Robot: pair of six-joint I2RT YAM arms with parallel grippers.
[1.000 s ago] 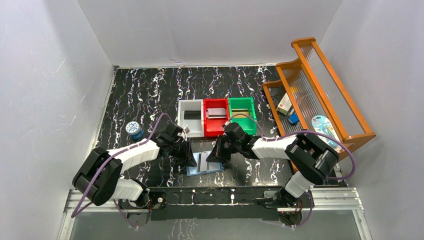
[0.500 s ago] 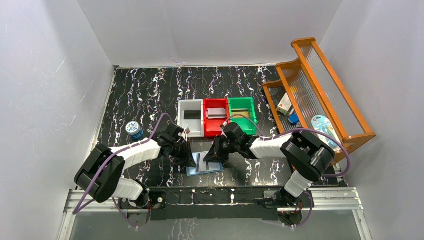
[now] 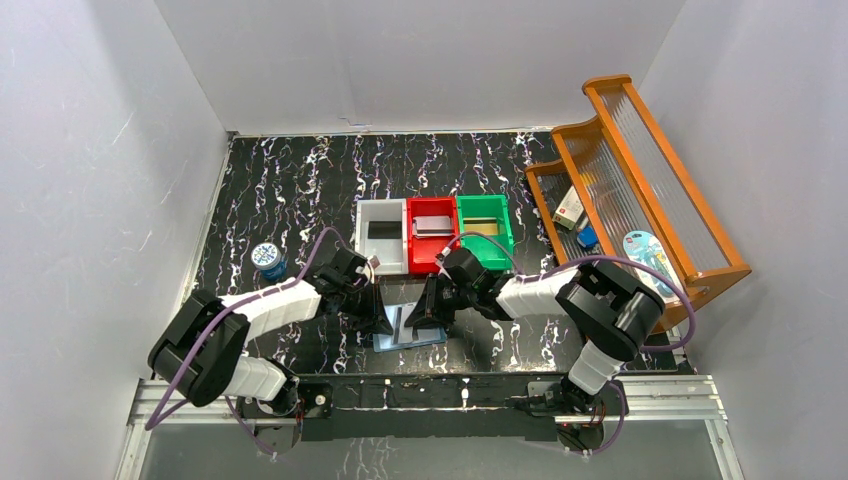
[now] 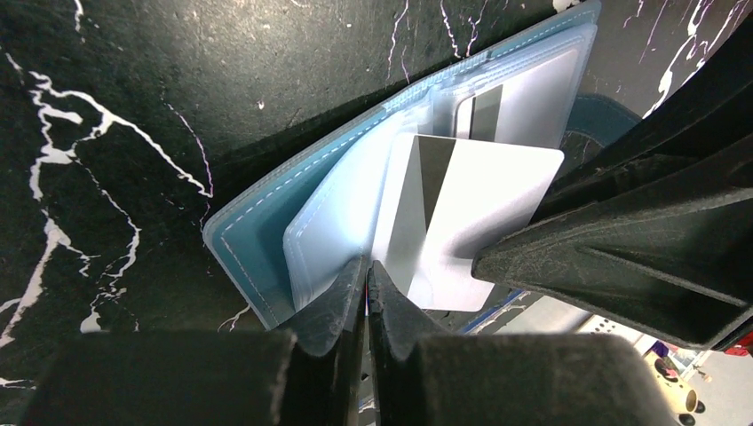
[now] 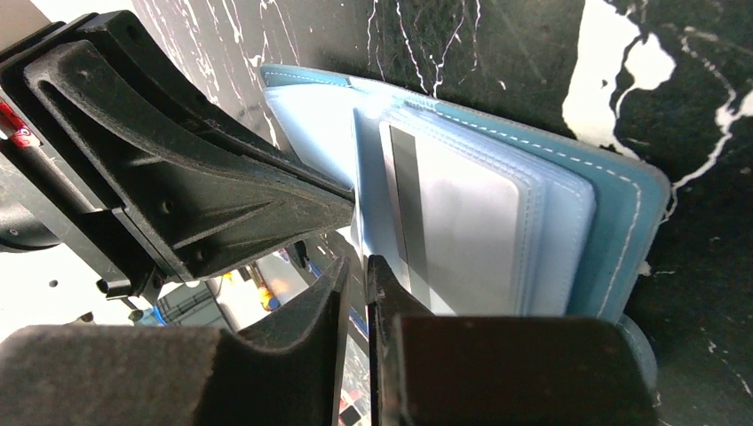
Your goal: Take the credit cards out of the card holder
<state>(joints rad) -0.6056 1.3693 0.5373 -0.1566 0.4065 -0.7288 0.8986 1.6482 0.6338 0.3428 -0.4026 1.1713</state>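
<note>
Over the last second the right gripper [image 3: 432,312] has moved only slightly near the left gripper [image 3: 380,318], while the holder [image 3: 420,336] has stayed put between them, at 6 o'clock from the red bin [image 3: 433,232]. That suggests the pull is under way: one pale grey card [image 4: 471,222] with a dark stripe stands partly out of its clear pocket, and another sits seated behind it.

The left gripper's fingers are nearly together, pinching a clear leaf of the open holder, with the card just beside them at 1 o'clock. The right gripper's fingers are also narrow. The card lies at 2 o'clock of their tips, touching or nearly so, but I cannot tell whether its edge is actually between them.
</note>
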